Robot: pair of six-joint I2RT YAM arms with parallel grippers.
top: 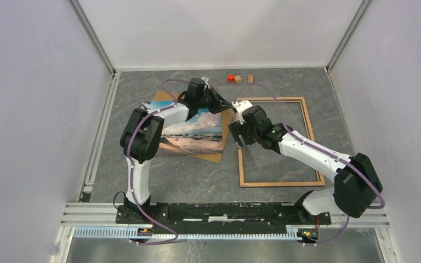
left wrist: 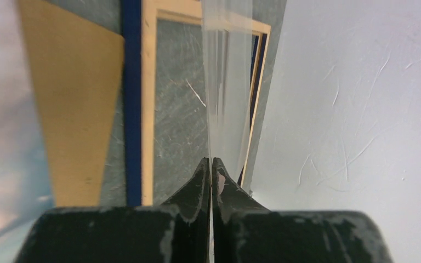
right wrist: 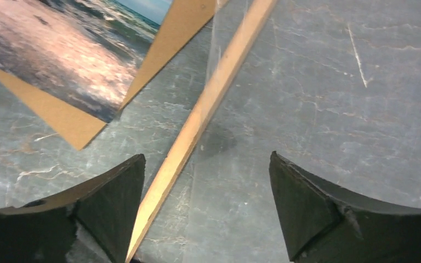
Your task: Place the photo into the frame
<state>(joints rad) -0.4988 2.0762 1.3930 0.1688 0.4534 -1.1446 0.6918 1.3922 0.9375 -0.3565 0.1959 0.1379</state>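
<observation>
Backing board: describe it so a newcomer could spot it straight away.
On the grey table, look just left of the wooden frame. The board is the flat brown sheet lying under the beach photo, showing only along the photo's edges. Unlike the photo it is plain, and unlike the open frame it is solid.

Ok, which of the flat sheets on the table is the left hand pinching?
The clear sheet, see-through, lying over the frame. The left hand is shut on its edge; the photo and brown board are opaque and ungripped.
</observation>
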